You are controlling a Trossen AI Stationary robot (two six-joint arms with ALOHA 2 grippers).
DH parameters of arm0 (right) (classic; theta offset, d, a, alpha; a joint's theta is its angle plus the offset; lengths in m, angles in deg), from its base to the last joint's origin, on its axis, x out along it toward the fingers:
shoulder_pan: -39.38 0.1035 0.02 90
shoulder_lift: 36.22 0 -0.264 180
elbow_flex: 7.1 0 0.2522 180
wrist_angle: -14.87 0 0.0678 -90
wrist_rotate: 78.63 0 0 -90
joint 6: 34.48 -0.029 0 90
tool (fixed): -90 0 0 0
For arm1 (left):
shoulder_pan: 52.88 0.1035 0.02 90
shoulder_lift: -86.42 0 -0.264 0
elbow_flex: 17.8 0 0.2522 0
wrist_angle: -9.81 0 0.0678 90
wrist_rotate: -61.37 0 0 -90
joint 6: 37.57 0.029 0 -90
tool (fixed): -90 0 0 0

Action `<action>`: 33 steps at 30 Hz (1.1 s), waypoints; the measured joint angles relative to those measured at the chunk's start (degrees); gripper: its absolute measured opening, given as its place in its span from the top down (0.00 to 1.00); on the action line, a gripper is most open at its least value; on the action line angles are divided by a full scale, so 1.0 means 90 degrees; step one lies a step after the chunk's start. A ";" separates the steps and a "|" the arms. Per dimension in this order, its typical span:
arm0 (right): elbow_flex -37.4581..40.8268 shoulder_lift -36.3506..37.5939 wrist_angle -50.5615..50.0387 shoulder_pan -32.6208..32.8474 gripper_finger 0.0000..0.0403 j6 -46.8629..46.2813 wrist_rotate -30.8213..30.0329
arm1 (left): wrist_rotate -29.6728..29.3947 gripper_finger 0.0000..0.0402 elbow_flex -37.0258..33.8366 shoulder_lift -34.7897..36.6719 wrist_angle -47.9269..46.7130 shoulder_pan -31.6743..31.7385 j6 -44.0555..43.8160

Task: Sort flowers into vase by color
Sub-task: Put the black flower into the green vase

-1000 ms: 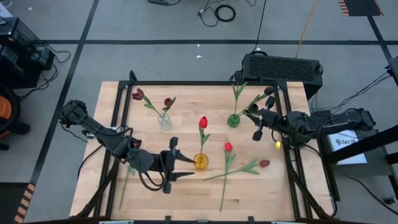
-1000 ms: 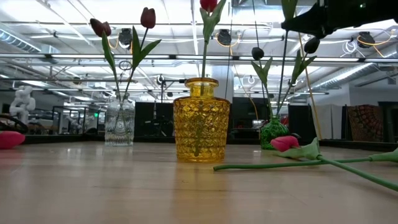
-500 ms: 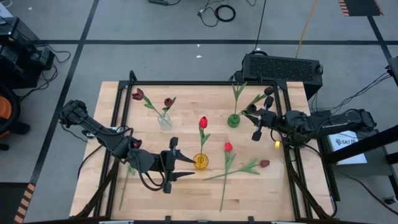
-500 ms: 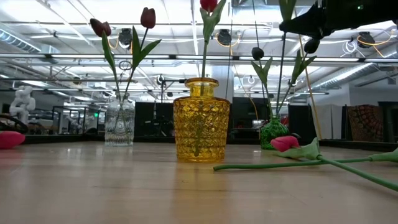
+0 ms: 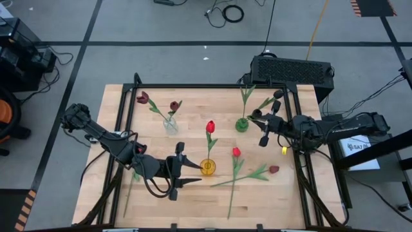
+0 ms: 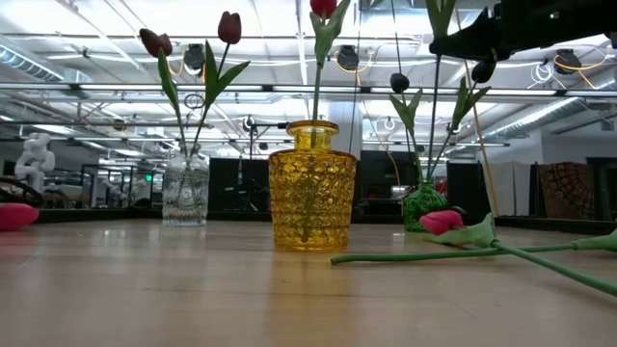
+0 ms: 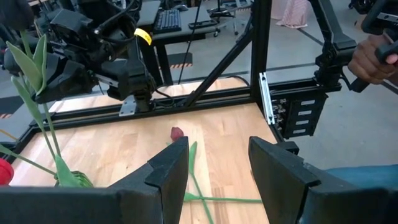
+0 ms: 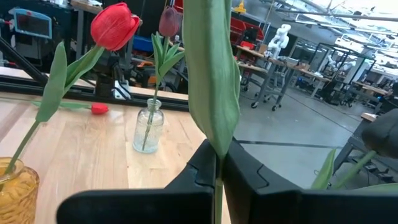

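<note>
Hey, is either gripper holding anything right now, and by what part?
The right gripper is shut on a flower's green stem, just below its leaf. The left gripper is open and empty.

red tulip [image 6: 325,8] head cropped at low view's top; held stem's [image 8: 213,74] head unseen
</note>
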 joint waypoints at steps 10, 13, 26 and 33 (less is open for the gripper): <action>0.0000 0.0000 0.0268 -0.0009 0.99 0.0219 -0.0005 | 0.0000 0.56 0.0000 0.0000 -0.0002 0.0000 0.0000; 0.0000 0.0000 0.0160 -0.0073 0.99 0.0164 -0.0007 | 0.0000 0.56 0.0000 0.0000 -0.0002 0.0000 0.0001; 0.0000 -0.0216 -0.0021 -0.0160 0.99 -0.0108 -0.0005 | 0.0002 0.56 -0.0002 0.0000 -0.0003 0.0000 0.0012; 0.0001 -0.0460 -0.0021 -0.0160 0.99 -0.0223 -0.0005 | 0.0001 0.56 -0.0002 0.0000 -0.0004 0.0000 0.0012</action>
